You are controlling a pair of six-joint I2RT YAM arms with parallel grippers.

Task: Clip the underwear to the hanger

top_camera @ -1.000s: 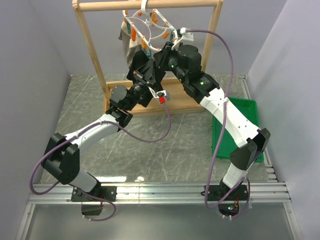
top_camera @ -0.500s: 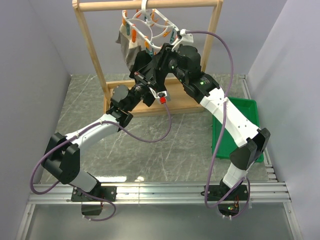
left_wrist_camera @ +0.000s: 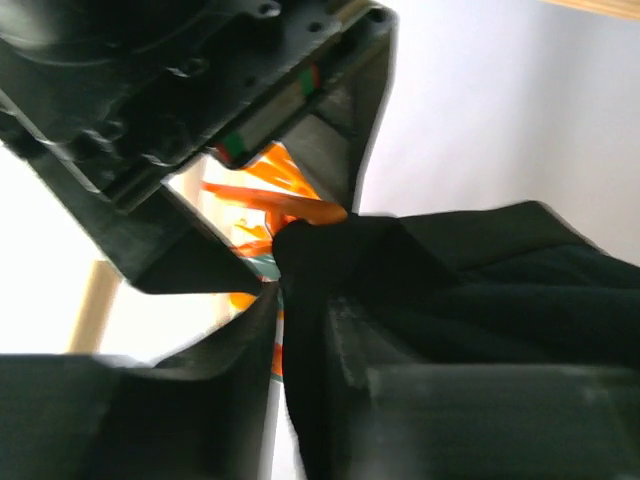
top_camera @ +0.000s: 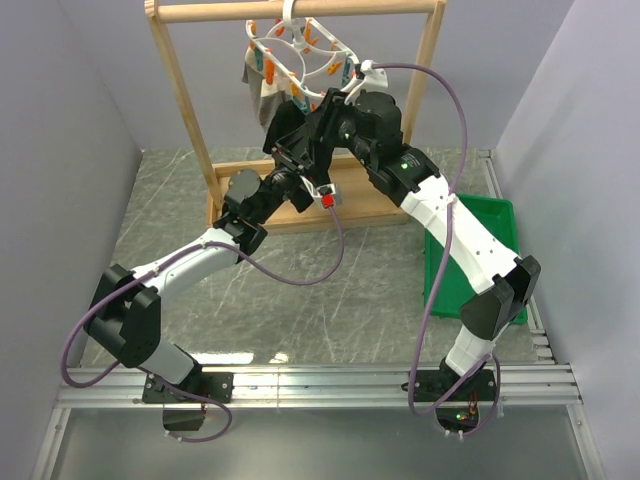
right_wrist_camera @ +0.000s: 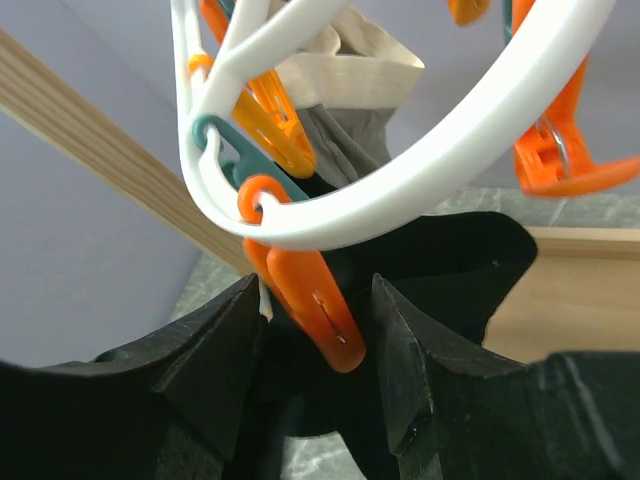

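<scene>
Black underwear (left_wrist_camera: 480, 280), soft and limp, is just under the hanger (right_wrist_camera: 420, 170), its edge between the opening left jaws; best held there. Right jaws straddle an orange peg (right_wrist_camera: 310, 300); pressing or not, I cannot tell.

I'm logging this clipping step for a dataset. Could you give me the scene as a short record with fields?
left hand: opening on the underwear, a black fold still between the jaws
right hand: fingers either side of an orange peg; squeeze cannot be told
hanger: white frame, hooked over the wooden rack's top bar
grey-beige garment: hangs from the hanger
task state: underwear held at the peg, a peg on its edge
</scene>
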